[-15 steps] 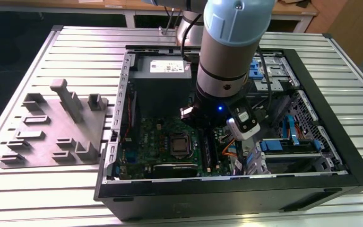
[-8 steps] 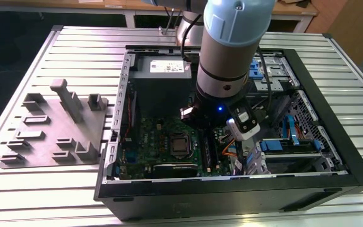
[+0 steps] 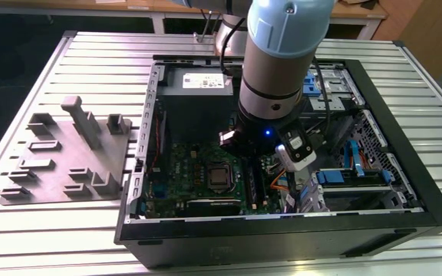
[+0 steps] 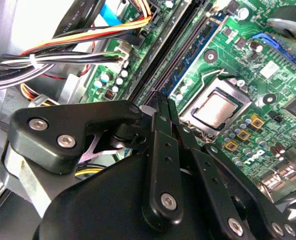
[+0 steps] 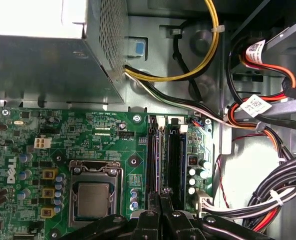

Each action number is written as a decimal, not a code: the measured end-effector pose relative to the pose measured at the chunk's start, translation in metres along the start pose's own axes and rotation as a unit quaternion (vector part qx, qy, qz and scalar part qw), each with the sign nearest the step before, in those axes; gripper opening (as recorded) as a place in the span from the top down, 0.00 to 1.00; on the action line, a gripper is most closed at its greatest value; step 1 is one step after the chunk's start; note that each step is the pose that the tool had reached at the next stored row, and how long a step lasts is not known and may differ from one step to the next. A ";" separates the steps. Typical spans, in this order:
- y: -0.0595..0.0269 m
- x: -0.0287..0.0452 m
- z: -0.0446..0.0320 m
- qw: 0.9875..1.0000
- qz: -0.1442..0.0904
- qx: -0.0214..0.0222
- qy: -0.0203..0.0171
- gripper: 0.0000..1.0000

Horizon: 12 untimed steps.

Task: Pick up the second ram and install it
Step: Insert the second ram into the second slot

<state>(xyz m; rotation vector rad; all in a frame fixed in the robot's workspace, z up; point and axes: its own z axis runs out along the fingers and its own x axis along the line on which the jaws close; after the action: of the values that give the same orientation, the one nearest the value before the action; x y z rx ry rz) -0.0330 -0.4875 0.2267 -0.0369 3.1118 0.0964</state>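
You are looking at an open black computer case (image 3: 244, 247) lying on a slatted metal table (image 3: 37, 230), its green motherboard (image 3: 179, 172) facing up, a silver processor (image 3: 218, 177) sitting in it. A grey moulded tray (image 3: 56, 164) is resting beside the case.

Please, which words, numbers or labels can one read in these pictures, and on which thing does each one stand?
White sticker on the power supply: print too small to read.
White tags on the cables: too small to read.
Fine white lettering on the motherboard: too small to read.
Large white logo on the motherboard: a maker's mark.
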 end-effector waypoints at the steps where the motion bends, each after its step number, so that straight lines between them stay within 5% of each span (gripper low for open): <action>1: 0.0000 0.0000 0.0004 1.000 0.000 0.000 0.000 0.88; 12: -0.0001 0.0002 0.0020 1.000 0.000 0.000 0.000 0.88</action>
<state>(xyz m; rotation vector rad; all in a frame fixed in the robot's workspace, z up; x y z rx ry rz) -0.0332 -0.4875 0.2247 -0.0369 3.1118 0.0963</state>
